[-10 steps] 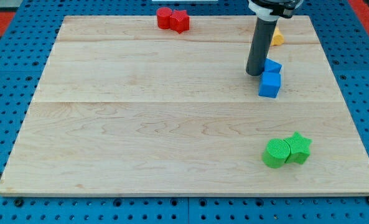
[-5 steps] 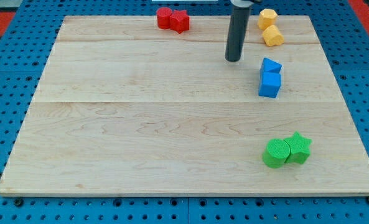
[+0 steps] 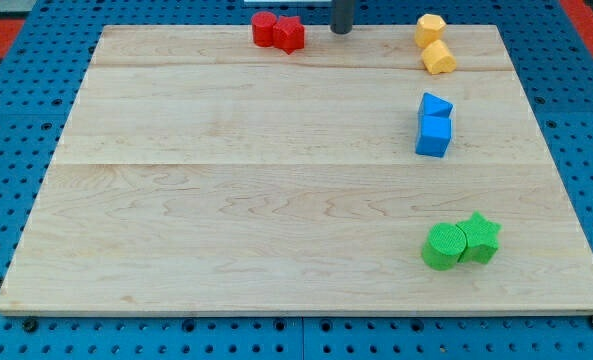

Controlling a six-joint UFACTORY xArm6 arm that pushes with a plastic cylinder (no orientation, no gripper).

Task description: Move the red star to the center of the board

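The red star (image 3: 290, 34) lies at the board's top edge, left of centre, touching a red round block (image 3: 265, 29) on its left. My tip (image 3: 342, 31) is at the top edge of the board, a short way to the right of the red star and apart from it. Only the rod's lowest part shows; the rest is cut off by the view's top.
The wooden board (image 3: 226, 200) sits on a blue pegboard. Two yellow blocks (image 3: 434, 44) lie at the top right. Two blue blocks (image 3: 434, 124) lie at the right middle. A green cylinder (image 3: 442, 246) and a green star (image 3: 481, 237) touch at the bottom right.
My tip has moved up and to the left, from beside the blue blocks to the top edge near the red star. No block has moved.
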